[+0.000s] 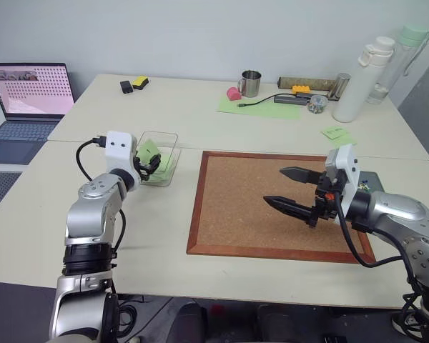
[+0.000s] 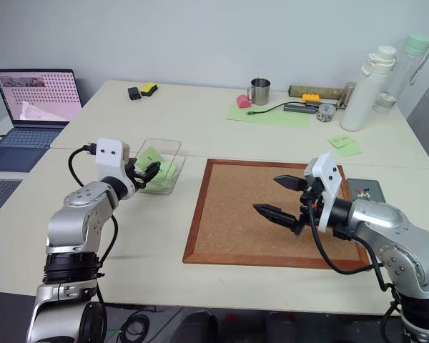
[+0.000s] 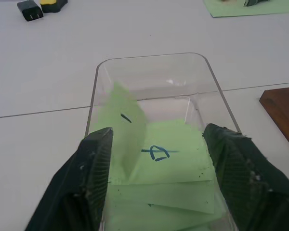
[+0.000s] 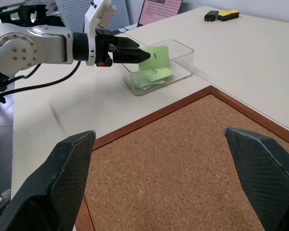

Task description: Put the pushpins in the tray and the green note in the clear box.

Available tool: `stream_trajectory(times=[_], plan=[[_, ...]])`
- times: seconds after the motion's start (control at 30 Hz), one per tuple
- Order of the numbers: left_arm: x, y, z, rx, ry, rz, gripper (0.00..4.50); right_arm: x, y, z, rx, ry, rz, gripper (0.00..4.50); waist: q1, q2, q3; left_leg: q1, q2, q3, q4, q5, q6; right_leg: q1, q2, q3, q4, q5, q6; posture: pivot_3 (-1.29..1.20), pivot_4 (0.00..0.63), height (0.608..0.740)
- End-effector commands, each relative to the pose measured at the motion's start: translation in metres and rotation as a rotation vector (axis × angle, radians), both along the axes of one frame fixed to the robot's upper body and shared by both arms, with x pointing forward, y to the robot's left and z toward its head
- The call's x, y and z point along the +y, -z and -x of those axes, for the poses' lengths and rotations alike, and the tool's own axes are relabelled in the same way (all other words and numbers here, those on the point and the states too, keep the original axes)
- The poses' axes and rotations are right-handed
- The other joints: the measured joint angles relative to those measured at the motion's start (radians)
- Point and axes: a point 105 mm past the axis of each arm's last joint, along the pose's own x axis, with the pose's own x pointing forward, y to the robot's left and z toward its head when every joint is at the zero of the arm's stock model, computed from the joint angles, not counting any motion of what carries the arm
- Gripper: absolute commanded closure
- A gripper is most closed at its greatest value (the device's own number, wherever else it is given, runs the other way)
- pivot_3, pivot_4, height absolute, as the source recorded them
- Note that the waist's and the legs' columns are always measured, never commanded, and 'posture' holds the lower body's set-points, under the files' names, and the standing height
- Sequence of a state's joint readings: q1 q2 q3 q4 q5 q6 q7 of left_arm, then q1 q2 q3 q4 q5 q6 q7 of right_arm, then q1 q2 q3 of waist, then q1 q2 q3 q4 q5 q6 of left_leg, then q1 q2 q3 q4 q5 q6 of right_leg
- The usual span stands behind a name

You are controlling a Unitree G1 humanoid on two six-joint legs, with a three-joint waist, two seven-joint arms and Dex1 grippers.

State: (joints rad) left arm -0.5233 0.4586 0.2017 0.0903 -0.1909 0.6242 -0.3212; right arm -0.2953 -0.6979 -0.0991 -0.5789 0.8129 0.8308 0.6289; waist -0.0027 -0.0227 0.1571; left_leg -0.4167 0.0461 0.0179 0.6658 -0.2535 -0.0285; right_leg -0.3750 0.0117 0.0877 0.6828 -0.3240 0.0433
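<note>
My left gripper (image 3: 156,134) is open over the near end of the clear box (image 3: 149,60). The green note (image 3: 127,125), marked with a short dark stroke, stands on edge inside the box right beside one finger (image 3: 94,163); the other finger is well apart from it. More green notes lie flat on the box's floor. My right gripper (image 1: 273,186) hovers open and empty above the corkboard (image 1: 236,214). Behind it at the board's right edge sits the dark-grey tray (image 2: 375,187), with a few tiny pushpins (image 2: 363,191) in it.
A laptop (image 1: 32,89) stands at the far left. On the far table are a black and a yellow item (image 1: 134,84), a metal mug (image 1: 251,83), a pale-green sheet (image 1: 261,107), a white bottle (image 1: 357,78) and two overlapping green notes (image 1: 336,133).
</note>
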Motion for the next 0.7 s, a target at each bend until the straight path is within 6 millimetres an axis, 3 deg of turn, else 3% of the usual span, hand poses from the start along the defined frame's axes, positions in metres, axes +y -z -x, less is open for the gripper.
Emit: stream_trajectory(times=[0.03, 0.27, 0.43, 0.57, 0.7], plan=[[-0.003, -0.018, -0.001, -0.052, 0.025, -0.031, 0.18, -0.002, -0.011, 0.003, -0.048, 0.004, -0.010, 0.00, 0.000, 0.000, 0.000, 0.000, 0.000, 0.000, 0.000, 0.000, 0.000, 0.000, 0.000, 0.000, 0.000, 0.000, 0.000, 0.00, 0.150, 0.740], [-0.017, -0.039, 0.003, -0.104, 0.133, -0.065, 0.06, -0.011, -0.011, 0.000, -0.051, 0.035, -0.002, 0.00, 0.000, 0.000, 0.000, 0.000, 0.000, 0.000, 0.000, 0.000, 0.000, 0.000, 0.000, 0.000, 0.000, 0.000, 0.000, 0.00, 0.150, 0.740], [-0.082, -0.061, 0.035, -0.126, 0.586, 0.052, 0.06, -0.031, -0.008, -0.002, -0.049, 0.111, 0.016, 0.00, 0.003, 0.000, 0.000, -0.001, 0.000, 0.000, 0.000, 0.000, 0.000, 0.000, 0.000, -0.001, 0.000, 0.000, 0.000, 0.00, 0.150, 0.740], [-0.109, -0.039, 0.063, 0.006, 0.855, -0.075, 0.06, -0.047, -0.004, 0.002, -0.033, 0.172, 0.026, 0.00, -0.001, 0.000, 0.000, 0.000, 0.000, 0.001, 0.000, 0.000, 0.000, 0.000, 0.000, 0.001, 0.000, 0.000, 0.000, 0.00, 0.150, 0.740], [-0.106, -0.020, 0.074, 0.074, 0.956, -0.145, 0.06, -0.065, 0.005, 0.008, -0.003, 0.231, 0.054, 0.00, -0.009, 0.001, 0.000, 0.002, 0.000, 0.002, -0.001, 0.000, 0.000, 0.000, 0.002, 0.002, 0.000, 0.000, -0.001, 0.00, 0.150, 0.740]])
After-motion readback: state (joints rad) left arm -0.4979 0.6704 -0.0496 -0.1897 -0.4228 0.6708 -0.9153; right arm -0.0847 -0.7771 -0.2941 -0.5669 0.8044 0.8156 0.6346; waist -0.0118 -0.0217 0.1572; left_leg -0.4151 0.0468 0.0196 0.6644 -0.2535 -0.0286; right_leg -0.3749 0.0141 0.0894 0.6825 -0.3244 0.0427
